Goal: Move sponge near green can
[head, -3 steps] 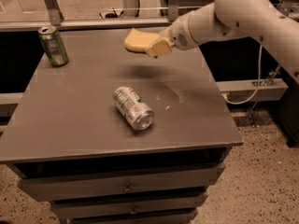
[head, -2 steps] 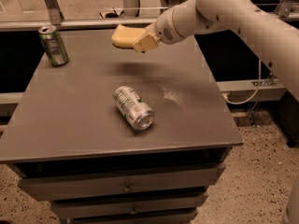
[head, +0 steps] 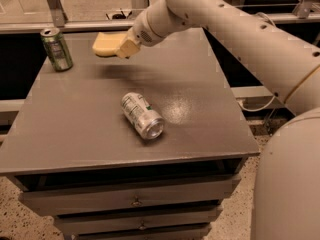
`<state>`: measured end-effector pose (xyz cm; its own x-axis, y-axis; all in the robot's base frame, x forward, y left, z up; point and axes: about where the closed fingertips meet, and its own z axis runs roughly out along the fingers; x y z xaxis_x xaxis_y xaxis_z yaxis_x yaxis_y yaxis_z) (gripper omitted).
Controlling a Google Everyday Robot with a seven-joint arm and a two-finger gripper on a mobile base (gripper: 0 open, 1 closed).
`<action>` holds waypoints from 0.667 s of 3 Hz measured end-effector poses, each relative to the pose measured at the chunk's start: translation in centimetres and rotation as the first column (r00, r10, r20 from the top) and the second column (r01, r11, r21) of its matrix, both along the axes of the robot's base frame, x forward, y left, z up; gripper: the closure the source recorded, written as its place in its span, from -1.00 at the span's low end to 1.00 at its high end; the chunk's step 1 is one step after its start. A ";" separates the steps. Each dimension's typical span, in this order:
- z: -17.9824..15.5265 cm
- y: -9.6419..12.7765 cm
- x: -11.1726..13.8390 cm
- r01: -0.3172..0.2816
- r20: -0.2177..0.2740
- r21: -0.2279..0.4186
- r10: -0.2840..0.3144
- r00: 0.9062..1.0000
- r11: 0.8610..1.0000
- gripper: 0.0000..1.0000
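Gripping the sponge (head: 106,44) by its right end in the tool (head: 125,48), fingers closed onto the foam, with the rest of the block sticking out to the left. Hanging in the air above the far part of the desk (head: 210,109), clear of the top, a little to the right of the green can (head: 56,49) and not touching it.

Judging the chief hazard to be the green can itself: standing upright in the far left corner, close to both edges, and likely tipping or sliding off if nudged by the sponge's free end or by the arm (head: 225,29) while closing the last gap. Also risking a poor landing by letting go from this height and sending soft foam bouncing away, too far off to count. Possibly dragging the foam along on opening, having hold of one end only. Less likely, brushing the silver can (head: 142,115) lying on its side mid-desk, round and free to roll toward the front edge.

Working over a flat grey desk with a dull sheen and a brighter glare patch right of centre, drawers (head: 135,201) with small pulls below. Beyond, a metal rail (head: 75,25) running behind the far edge, a speckled floor (head: 15,224) underneath, and a cable (head: 255,106) trailing at the right.
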<state>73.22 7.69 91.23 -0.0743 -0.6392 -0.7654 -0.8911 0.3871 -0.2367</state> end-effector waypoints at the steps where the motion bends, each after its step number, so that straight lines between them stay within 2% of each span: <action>1: -0.7 3.6 0.1 -0.054 -0.004 -0.023 0.054 0.999 0.998 1.00; 2: -1.4 6.8 -0.4 -0.115 -0.020 -0.036 0.115 0.993 0.993 0.95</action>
